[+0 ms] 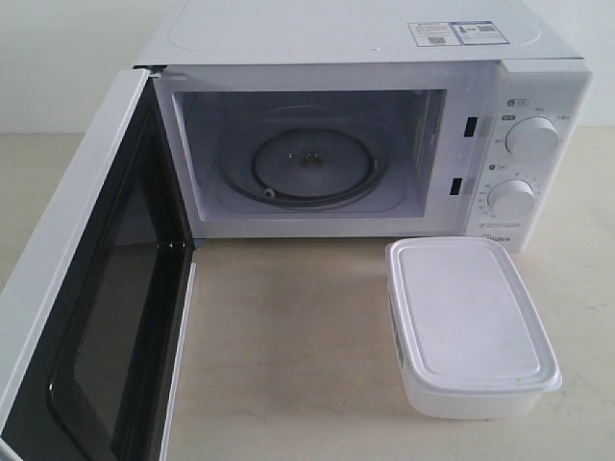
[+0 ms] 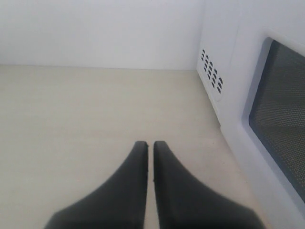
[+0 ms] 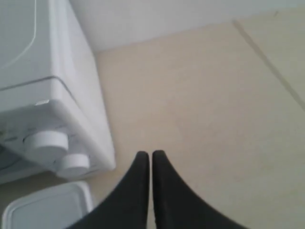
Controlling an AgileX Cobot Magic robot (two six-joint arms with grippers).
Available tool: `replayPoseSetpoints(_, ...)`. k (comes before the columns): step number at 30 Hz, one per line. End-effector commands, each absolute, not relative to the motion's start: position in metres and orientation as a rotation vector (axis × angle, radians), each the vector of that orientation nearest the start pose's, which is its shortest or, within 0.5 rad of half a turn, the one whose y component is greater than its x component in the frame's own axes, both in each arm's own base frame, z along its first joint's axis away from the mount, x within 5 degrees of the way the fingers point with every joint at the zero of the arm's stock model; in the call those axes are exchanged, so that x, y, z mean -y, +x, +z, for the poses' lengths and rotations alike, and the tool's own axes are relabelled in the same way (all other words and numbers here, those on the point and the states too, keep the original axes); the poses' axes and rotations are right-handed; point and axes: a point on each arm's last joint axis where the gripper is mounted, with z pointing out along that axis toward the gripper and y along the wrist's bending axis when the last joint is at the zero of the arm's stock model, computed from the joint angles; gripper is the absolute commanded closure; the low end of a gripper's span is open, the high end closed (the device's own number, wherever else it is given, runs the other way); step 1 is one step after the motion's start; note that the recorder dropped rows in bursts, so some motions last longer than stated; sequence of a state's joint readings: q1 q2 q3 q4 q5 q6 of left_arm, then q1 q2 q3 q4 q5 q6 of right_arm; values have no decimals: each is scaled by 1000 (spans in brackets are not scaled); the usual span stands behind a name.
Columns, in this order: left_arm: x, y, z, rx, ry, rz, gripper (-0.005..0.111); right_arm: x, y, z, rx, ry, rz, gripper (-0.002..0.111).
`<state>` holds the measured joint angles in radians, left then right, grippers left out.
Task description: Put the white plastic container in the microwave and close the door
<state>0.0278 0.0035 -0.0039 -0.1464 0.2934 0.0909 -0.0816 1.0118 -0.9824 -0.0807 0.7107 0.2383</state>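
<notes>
container (image 1: 471, 322) is sitting on the table (image 1: 288, 365) right in front of the microwave (image 1: 365, 38) knobs (image 1: 531, 137), long side pointing at the oven. right gripper (image 3: 150, 154) is hovering nearer, left gripper (image 2: 150, 144) is hanging by the open door (image 1: 67, 269). both pinched closed, empty.

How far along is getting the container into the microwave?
Done: the door stands open. In hand: nothing; the left gripper and right gripper are shut, empty. Left: the container sits on the table outside the microwave; load it, then close the door.
</notes>
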Motion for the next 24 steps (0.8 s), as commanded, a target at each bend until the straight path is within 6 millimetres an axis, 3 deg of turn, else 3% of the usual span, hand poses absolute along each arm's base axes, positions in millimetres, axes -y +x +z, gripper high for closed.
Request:
replayPoseSetpoints(1, 2, 55, 188, -1765, -42, -51, 102, 24, 213, 333, -2259, 409, 330, 108)
replayPoseSetpoints(6, 2, 55, 188, -1765, -42, -51, 102, 23, 221, 291, -2276, 409, 585, 108)
replayPoseSetpoints(10, 2, 55, 188, -1765, -42, -51, 102, 22, 225, 256, -2393, 460, 729, 108)
replayPoseSetpoints(19, 2, 55, 188, -1765, -42, -51, 102, 23, 235, 224, -2582, 387, 858, 108)
replayPoseSetpoints(21, 2, 55, 188, -1765, -42, -51, 102, 28, 238, 218, -2586, 426, 960, 108)
replayPoseSetpoints(24, 2, 55, 188, -1765, -42, -51, 102, 37, 244, 218, -2418, 454, 1263, 108)
